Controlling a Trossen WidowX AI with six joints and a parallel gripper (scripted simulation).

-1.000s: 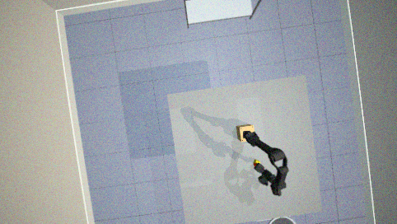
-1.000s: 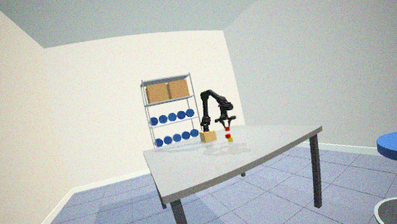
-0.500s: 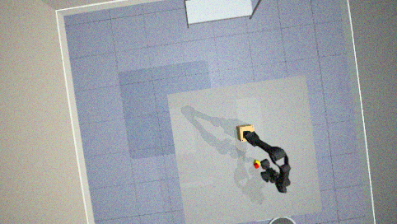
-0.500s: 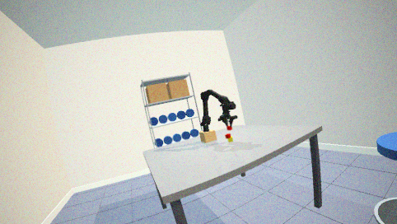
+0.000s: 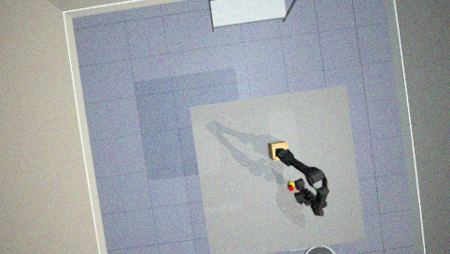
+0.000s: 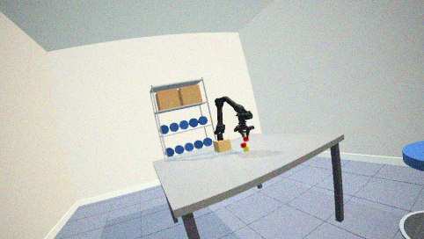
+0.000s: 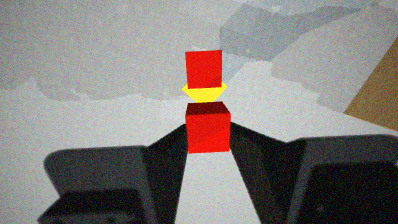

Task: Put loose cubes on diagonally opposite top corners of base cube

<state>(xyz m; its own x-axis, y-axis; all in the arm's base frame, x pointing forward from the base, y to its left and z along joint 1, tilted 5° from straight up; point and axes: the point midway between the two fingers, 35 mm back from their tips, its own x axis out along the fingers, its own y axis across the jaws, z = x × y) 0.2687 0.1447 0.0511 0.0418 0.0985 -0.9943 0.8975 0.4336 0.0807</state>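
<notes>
The yellow base cube [image 5: 292, 183] [image 6: 246, 149] [image 7: 204, 94] stands on the table. One loose red cube [image 5: 290, 188] [image 6: 243, 145] [image 7: 204, 70] rests on top of it, toward one side, covering much of it in the wrist view. My gripper [image 6: 245, 134] [image 7: 207, 127] is shut on the other red cube, which shows between the fingertips in the wrist view. The held cube is above the level of the resting cube and apart from it in the exterior view. The exact corner under the resting cube and its gap to the held one are too small to tell.
A wooden block [image 5: 277, 145] [image 6: 222, 146] [image 7: 379, 89] stands at the arm's base, beside the cubes. The grey table [image 5: 243, 205] [image 6: 207, 184] carries the arm. A shelf rack with boxes stands behind it. A blue round stool [image 6: 415, 154] is off to the right.
</notes>
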